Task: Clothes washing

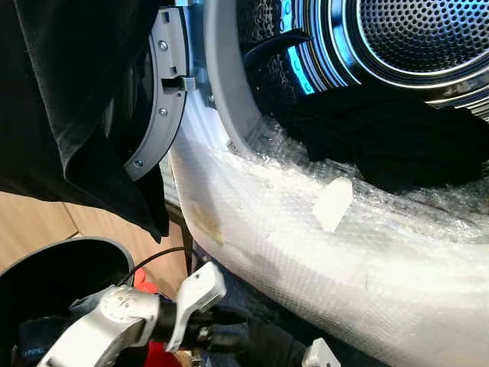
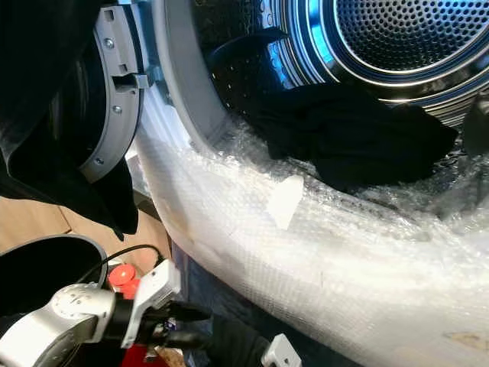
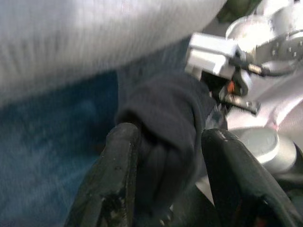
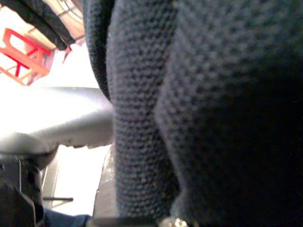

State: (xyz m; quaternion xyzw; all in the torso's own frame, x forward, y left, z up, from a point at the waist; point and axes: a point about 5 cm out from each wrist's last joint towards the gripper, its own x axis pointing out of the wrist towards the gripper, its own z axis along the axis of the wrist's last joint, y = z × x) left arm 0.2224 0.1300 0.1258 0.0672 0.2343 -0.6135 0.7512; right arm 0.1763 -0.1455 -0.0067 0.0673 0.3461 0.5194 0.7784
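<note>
Head views: black clothes [image 1: 390,141] lie in the washer drum [image 1: 412,38], far right, behind the bubble-wrapped door rim [image 1: 306,229]. Near left, the left gripper [image 1: 221,329] sits low beside a black basket [image 1: 53,267].

Left wrist: its jaws are open, with a dark garment [image 3: 165,137] between and beyond them.

Right wrist: dark knit cloth close up; the right gripper's jaw state cannot be told.

A garment [image 1: 382,138] lies in the washer drum [image 1: 412,38], behind the bubble wrap [image 1: 306,229] over its rim; a bin [image 1: 53,267] stands lower left.
</note>
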